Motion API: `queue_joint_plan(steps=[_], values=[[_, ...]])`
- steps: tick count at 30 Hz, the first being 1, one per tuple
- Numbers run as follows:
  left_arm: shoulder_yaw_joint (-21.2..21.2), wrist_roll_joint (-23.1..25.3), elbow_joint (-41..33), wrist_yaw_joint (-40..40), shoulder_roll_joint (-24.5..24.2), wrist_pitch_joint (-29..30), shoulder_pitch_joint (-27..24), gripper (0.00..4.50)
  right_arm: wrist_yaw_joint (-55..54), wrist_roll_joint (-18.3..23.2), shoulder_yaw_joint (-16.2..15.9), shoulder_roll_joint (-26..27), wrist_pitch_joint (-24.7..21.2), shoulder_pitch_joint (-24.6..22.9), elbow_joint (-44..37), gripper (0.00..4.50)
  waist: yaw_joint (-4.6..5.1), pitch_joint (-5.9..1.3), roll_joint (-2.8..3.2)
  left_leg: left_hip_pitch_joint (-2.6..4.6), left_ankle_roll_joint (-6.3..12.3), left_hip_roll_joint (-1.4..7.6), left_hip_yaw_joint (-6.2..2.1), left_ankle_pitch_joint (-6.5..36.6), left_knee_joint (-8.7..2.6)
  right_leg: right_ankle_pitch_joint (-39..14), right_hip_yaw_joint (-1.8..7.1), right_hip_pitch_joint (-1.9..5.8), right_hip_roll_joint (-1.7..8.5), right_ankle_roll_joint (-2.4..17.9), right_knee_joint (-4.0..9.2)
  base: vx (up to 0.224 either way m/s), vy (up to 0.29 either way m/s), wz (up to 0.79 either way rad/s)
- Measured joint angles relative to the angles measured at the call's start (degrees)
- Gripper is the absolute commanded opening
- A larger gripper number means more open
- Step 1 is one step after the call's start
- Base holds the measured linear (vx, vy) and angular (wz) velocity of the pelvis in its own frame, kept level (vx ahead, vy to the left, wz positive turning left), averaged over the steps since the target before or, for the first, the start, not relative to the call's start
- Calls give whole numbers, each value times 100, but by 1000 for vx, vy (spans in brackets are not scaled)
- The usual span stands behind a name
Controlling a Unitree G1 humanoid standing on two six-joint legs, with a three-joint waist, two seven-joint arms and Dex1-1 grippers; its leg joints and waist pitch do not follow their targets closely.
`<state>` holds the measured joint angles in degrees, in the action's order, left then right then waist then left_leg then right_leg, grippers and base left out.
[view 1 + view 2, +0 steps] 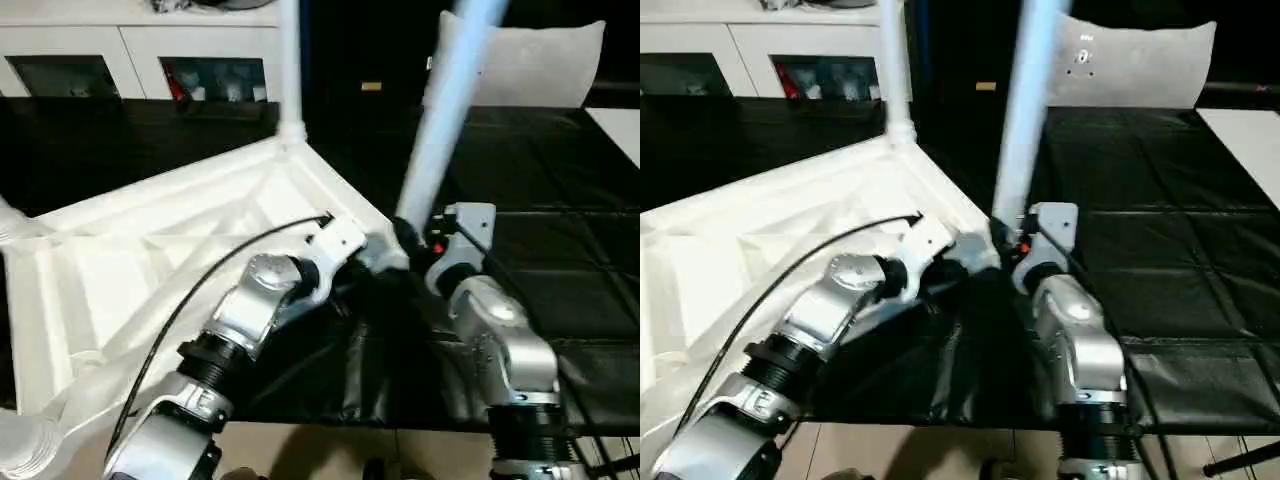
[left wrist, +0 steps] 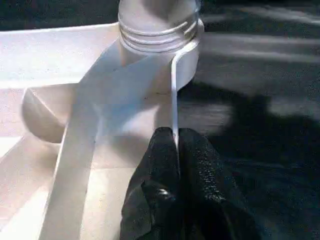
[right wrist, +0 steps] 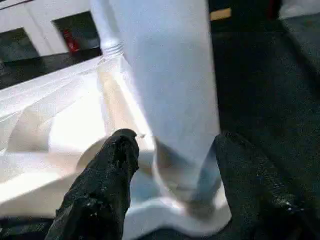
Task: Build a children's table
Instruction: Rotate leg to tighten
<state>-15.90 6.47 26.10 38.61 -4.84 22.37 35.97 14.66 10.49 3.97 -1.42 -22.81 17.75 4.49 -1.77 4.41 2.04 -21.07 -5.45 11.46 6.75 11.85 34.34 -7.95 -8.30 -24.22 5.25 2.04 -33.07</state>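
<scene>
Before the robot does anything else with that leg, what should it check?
1. Tabletop lies upside down on the black cover: ok.
2. Far leg stands upright in its corner socket: ok.
3. Near leg sits in its socket: it leans; whether it is screwed fully home, cannot tell.
4. Left tool pinches the tabletop's thin rim to steady it: ok.
5. Right tool has a finger on each side of the near leg, but gaps show, so no firm grip: not ok.
</scene>
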Motion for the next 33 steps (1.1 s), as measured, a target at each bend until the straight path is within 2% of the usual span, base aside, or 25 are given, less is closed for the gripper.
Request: queue_joint_plan(steps=[2,3,5,10,13,16,22,23,25,27,33], values=[[-30,-11,-12,136,-118,-58,-1,0,367,72,-72,-241,89,-80,-9,305,-20,0,0,-1,1,0,3,0,2,0,1,-1,1,1,1,0,0,0],[-37,-11,-12,205,-166,-83,-2,0,524,106,-82,-351,120,-104,-17,331,-28,1,-1,-1,1,1,5,0,6,2,3,-1,1,4,1,0,0,0],[-78,-19,-12,328,-259,-161,-9,0,906,153,-127,-660,210,-211,-105,352,-48,1,-1,1,2,1,7,0,12,5,4,2,2,6,1,0,0,0],[-137,-52,-7,692,-578,-416,-52,0,1867,345,-54,-1313,376,-253,-188,390,-70,1,-2,11,13,9,15,-11,21,14,3,11,1,-12,1,0,0,0],[-268,-136,16,1277,-922,-751,-59,0,2836,499,-164,-2021,527,-266,-154,417,-120,1,-3,15,23,18,26,-19,25,19,2,19,1,-16,2,0,0,0],[-325,-177,81,1804,-1227,-1085,-61,0,3588,599,-236,-2458,564,-265,-157,417,-164,0,-5,23,34,31,45,-26,27,21,1,27,1,-16,0,0,0,0],[-531,-287,128,2799,-1655,-1743,-59,0,4723,782,-604,-2883,602,-256,-132,417,-295,-5,-12,22,39,34,64,-31,32,22,11,31,8,-17,1,0,0,0],[-562,-311,135,2939,-1722,-1837,-59,0,4857,795,-636,-2932,602,-253,-115,391,-314,-9,-18,23,39,35,66,-31,32,22,14,30,8,-17,0,0,0,0],[-641,-363,141,3225,-1836,-2018,-57,0,5080,817,-710,-2946,603,-242,-52,383,-363,-14,-26,22,39,35,66,-31,32,22,13,30,8,-17,-1,0,0,0],[-684,-397,163,3489,-1888,-2165,-54,0,5242,852,-795,-2957,603,-227,45,350,-402,-15,-28,22,38,34,70,-32,33,22,22,30,9,-16,-2,0,0,0],[-862,-438,186,4076,-2000,-2448,2,0,5602,851,-1024,-3029,616,-146,150,309,-430,-21,-40,51,38,38,126,-31,31,23,69,33,9,-18,-6,0,0,0]])
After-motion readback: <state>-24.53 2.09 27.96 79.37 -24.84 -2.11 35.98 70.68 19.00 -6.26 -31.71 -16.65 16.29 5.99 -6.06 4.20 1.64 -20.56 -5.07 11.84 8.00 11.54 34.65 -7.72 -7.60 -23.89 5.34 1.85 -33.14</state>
